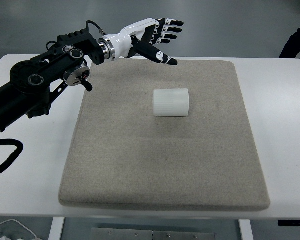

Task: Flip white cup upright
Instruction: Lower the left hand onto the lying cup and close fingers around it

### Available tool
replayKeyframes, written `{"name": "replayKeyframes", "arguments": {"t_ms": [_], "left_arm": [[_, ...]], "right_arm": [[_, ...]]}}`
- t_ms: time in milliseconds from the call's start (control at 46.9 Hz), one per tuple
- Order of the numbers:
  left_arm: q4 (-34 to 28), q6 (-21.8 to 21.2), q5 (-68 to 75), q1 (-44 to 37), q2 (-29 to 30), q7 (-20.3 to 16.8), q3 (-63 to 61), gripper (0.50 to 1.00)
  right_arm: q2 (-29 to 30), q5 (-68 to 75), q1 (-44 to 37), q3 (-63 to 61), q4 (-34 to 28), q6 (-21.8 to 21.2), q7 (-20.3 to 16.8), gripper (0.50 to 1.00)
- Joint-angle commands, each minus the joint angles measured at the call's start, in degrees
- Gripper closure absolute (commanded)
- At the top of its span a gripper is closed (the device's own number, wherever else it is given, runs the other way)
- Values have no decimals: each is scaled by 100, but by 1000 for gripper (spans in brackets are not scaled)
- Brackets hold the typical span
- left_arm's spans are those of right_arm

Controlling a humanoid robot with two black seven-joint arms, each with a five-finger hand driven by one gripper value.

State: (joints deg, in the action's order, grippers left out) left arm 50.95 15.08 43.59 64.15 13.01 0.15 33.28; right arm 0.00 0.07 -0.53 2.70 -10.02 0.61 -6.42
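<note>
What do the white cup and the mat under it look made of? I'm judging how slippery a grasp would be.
White cup: probably plastic, matte and faintly translucent, with fine ribs along its side. Mat: beige felt or woven fabric, its surface speckled and fuzzy.

Single top view, looking steeply down from the robot's side. Takes in the whole mat (165,145) and most of the table (280,125). Moderately close.
</note>
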Motion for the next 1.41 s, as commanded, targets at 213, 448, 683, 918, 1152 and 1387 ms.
{"name": "replayKeyframes", "arguments": {"t_ms": [213,448,683,918,1152,1387], "left_arm": [[310,653,799,62,105,987,-6,512],[451,1041,1424,124,123,1470,-6,512],[451,1067,1969,168,27,1559,-6,512],[459,1058,1987,247,18,1550,-348,514],[459,1050,2013,264,-263,1559,-524,514],[380,1014,2268,238,-422,1541,-524,519]], "right_arm": [[0,2,0,-6,0,1,0,570],[0,2,0,3,0,1,0,570],[0,2,0,3,0,1,0,570],[0,2,0,-6,0,1,0,570],[0,2,0,3,0,1,0,570],[0,-7,0,3,0,1,0,570]]}}
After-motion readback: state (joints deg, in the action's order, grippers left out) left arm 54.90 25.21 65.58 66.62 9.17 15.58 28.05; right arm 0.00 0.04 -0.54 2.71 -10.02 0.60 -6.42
